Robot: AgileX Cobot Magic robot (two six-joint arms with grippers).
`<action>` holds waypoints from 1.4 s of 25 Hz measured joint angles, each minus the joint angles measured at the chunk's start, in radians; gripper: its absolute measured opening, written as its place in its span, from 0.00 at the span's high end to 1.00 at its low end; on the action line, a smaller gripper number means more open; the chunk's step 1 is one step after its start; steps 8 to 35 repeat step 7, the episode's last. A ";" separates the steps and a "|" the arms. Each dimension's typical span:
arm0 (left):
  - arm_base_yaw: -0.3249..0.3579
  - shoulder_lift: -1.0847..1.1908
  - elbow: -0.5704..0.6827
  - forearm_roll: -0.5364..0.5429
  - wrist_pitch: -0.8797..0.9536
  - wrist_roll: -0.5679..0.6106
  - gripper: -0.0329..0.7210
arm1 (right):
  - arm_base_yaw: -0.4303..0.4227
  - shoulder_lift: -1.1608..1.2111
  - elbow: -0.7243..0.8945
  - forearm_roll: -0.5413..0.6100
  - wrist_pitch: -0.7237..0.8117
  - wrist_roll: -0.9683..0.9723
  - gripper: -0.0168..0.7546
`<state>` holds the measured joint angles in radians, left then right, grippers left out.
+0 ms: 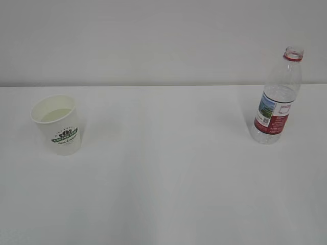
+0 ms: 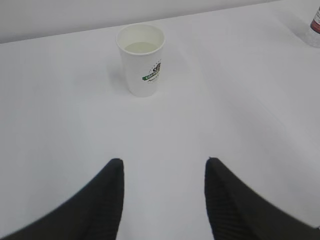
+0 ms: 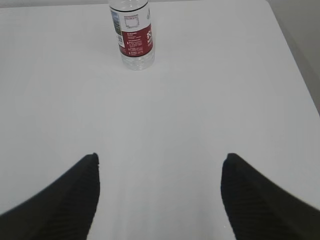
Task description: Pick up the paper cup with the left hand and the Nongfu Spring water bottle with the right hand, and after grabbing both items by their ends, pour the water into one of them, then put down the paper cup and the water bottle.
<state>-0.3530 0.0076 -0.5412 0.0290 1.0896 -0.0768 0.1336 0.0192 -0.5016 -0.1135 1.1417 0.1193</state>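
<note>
The white paper cup [image 1: 57,124] with a green logo stands upright on the left of the white table, and water [image 1: 55,115] shows inside it. In the left wrist view the cup [image 2: 141,60] sits well ahead of my left gripper [image 2: 164,162], which is open and empty. The uncapped Nongfu Spring water bottle [image 1: 276,98] stands upright at the right. Its lower part [image 3: 133,32] shows at the top of the right wrist view, far ahead of my open, empty right gripper [image 3: 160,157]. Neither gripper appears in the exterior view.
The white table [image 1: 163,173] runs back to a pale wall. Its right edge [image 3: 295,55] shows in the right wrist view, to the right of the bottle. A corner of the bottle [image 2: 315,27] also shows at the right edge of the left wrist view.
</note>
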 joint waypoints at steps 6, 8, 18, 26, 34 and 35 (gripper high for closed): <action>0.000 0.000 0.000 -0.016 0.000 0.000 0.45 | 0.000 0.000 0.000 0.000 0.000 0.000 0.24; 0.000 0.000 0.000 -0.016 0.000 0.000 0.45 | 0.000 0.000 0.000 0.000 0.000 0.000 0.24; 0.000 0.000 0.000 -0.016 0.000 0.000 0.45 | 0.000 0.000 0.000 0.000 0.000 0.000 0.24; 0.000 0.000 0.000 -0.016 0.000 0.000 0.45 | 0.000 0.000 0.000 0.000 0.000 0.000 0.24; 0.000 0.000 0.000 -0.016 0.000 0.000 0.45 | 0.000 0.000 0.000 0.000 0.000 0.000 0.24; 0.000 0.000 0.000 -0.016 0.000 0.000 0.45 | 0.000 0.000 0.000 0.000 0.000 0.000 0.24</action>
